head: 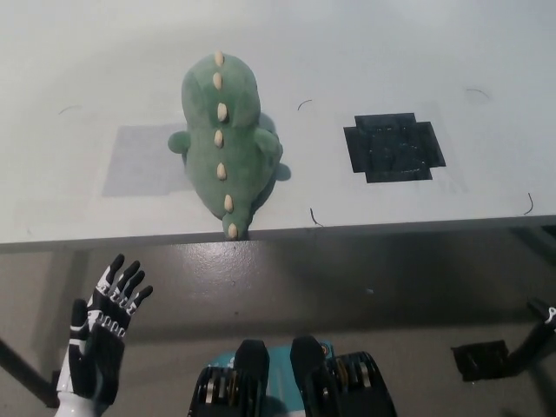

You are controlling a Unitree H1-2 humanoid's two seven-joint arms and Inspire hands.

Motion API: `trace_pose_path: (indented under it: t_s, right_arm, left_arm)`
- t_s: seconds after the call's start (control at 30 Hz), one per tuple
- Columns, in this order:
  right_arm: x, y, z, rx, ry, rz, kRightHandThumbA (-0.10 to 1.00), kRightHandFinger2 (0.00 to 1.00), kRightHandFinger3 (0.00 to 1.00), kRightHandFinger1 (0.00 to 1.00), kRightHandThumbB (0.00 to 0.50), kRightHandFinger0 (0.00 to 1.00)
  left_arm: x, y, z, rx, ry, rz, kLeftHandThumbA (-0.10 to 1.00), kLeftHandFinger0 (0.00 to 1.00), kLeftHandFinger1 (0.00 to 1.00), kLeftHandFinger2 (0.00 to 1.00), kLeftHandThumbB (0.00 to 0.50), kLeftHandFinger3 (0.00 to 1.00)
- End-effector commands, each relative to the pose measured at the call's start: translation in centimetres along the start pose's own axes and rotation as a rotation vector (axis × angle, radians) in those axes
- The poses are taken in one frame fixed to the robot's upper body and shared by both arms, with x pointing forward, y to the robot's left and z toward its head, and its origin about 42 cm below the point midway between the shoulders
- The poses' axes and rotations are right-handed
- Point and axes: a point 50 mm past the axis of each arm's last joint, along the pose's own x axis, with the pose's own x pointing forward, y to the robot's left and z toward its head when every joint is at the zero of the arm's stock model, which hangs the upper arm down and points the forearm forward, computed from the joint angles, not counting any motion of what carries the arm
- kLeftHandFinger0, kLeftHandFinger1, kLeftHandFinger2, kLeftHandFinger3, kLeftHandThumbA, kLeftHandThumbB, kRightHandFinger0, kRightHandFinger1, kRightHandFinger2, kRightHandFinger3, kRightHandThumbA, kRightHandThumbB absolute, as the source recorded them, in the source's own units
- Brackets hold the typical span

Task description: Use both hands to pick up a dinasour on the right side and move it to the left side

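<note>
Dinosaur point(225, 143), a green plush toy with a row of cream spikes down its back, lay on the white table point(408, 52), left of the table's middle. Its tail tip reached the near edge of the table, and its head pointed toward the far side. A pale grey rectangular patch point(139, 159) lay on the tabletop just left of the toy, partly under its left side. A black cross-shaped mat point(394, 146) sat on the table to the right, well apart from the toy.

Below the table's near edge, at the lower left, the left hand point(102, 343) hung with its fingers spread and upright, holding nothing. It was nearer than the toy and to its left, not touching it or the table. The right hand point(547, 314) showed only as a small dark sliver at the right edge, low and well apart from the toy; whether it was spread or closed could not be told.
</note>
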Motion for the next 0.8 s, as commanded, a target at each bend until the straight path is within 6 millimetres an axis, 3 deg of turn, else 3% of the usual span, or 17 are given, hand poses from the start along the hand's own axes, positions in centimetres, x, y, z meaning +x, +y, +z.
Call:
trace_pose_path:
  t_s: [0.0,0.27,0.5,0.77]
  right_arm:
    - [0.2,0.0,1.4,0.009,-0.096,0.006,1.0,1.0,1.0,1.0,0.224,1.0]
    - [-0.3,0.7,0.9,0.03,-0.067,0.001,1.0,1.0,1.0,1.0,0.262,1.0]
    - [-1.2,1.5,0.2,0.051,-0.041,-0.01,1.0,1.0,1.0,1.0,0.256,1.0]
    - [-1.6,1.5,0.1,0.066,-0.037,-0.016,1.0,1.0,1.0,1.0,0.256,1.0]
  left_arm:
    - [-0.1,0.4,0.4,0.022,-0.046,0.008,1.0,1.0,1.0,1.0,0.382,1.0]
    - [-0.3,0.9,0.2,0.01,-0.029,0.017,1.0,1.0,1.0,1.0,0.348,1.0]
    - [-1.2,1.5,0.3,0.043,-0.001,0.023,1.0,1.0,1.0,1.0,0.383,1.0]
    - [-1.0,1.6,0.4,0.054,-0.009,0.029,1.0,1.0,1.0,1.0,0.371,1.0]
